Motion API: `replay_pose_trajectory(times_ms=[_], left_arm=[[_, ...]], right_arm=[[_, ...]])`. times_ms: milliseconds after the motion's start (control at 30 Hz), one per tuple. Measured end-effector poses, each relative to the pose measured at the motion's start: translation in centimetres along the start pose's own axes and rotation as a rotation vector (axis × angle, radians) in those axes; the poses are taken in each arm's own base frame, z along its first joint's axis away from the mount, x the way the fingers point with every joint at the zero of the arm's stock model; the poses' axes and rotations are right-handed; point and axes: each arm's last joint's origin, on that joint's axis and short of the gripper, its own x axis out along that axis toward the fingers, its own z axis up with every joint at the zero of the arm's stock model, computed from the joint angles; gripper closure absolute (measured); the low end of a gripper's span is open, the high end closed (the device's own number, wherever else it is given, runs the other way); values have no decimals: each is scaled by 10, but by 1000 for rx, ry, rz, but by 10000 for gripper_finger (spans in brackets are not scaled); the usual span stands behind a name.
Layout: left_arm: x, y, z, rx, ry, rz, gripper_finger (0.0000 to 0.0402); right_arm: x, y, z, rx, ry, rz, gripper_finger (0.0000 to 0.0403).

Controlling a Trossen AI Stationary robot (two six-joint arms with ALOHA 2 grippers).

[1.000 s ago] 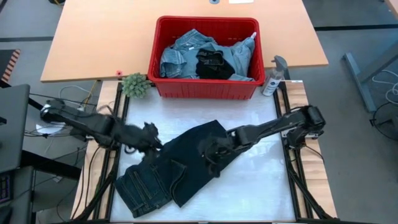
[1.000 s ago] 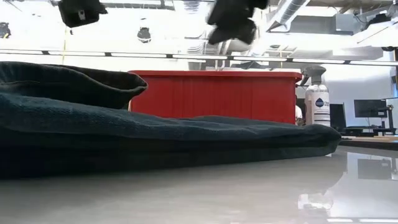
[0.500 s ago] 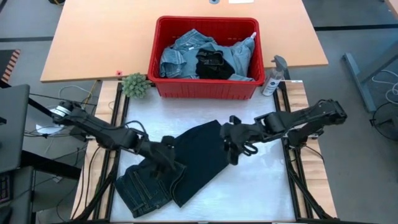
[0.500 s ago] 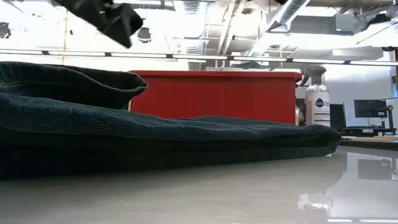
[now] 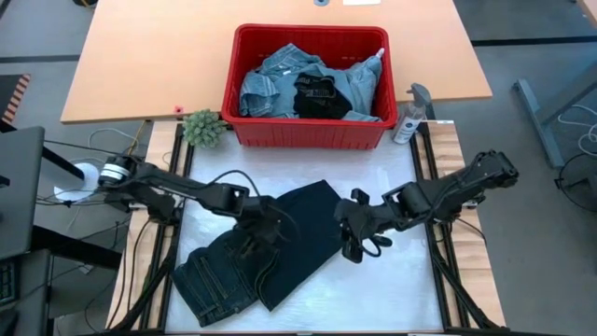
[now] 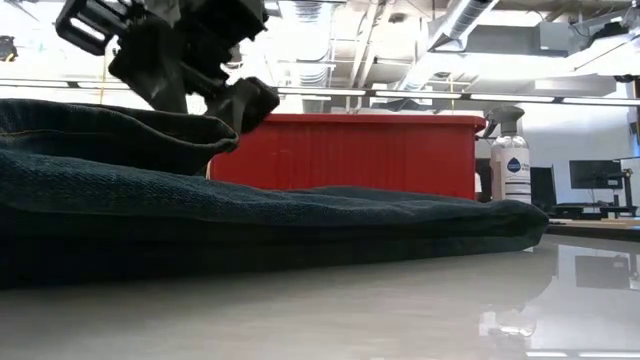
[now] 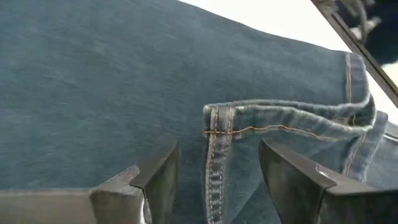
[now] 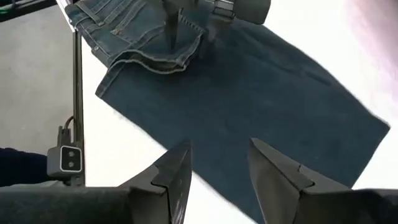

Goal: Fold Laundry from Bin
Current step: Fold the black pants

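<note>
**Left tool poised over a folded seam as dark jeans lie slantwise across the surface**

The white surface [image 5: 392, 289] carries one pair of dark denim jeans [image 5: 280, 247], spread flat with the long axis running on a slant, from the waistband at the near left corner up to the leg end towards the red bin [image 5: 238, 93] at the far side. The bin holds the rest of the laundry [image 5: 312, 84], light denim pieces around a black one. The left tool [image 5: 254, 241] is the nearer of the two, directly above the jeans' middle; its wrist view shows the fingers apart, empty, straddling a turned-over stitched hem [image 7: 280, 124] just below them. The right tool [image 5: 357, 245] hangs just off the jeans' right edge, above bare surface, its fingers also parted and holding nothing, with the garment lying ahead of it towards the left arm. A grasp of that hem looks likely to fall to the left tool
</note>
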Motion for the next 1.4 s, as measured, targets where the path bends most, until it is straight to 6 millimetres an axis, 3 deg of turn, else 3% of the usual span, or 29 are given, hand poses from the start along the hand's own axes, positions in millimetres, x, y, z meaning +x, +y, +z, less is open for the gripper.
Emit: replay_pose_trajectory(times_ms=[133, 233, 300, 433, 500, 767, 933, 1200, 1400], left_arm=[[10, 7, -6, 14, 22, -45, 195], [15, 9, -10, 9, 45, -77, 216], [17, 9, -11, -3, 48, -85, 253], [13, 8, -9, -26, 41, -82, 365], [7, 6, -7, -54, 29, -78, 388], [-52, -17, 16, -64, 16, -6, 399], [-80, -33, 6, -82, 54, 21, 400], [-70, -43, -13, -124, 143, -26, 400], [-60, -41, -29, -114, 241, 121, 385]], right_arm=[[-1, 4, -3, 21, 6, 8, 224], [-2, 5, -4, 31, -3, -4, 224], [-2, 6, -5, 37, -3, -10, 223], [-2, 6, -5, 38, -9, -15, 223], [-2, 6, -5, 38, -18, -28, 223], [-2, 5, -5, 43, -18, -38, 223], [-2, 4, -6, 39, -6, -47, 223], [-2, 3, -7, 35, -15, -68, 223], [-2, 3, -6, 36, -15, -71, 223]])
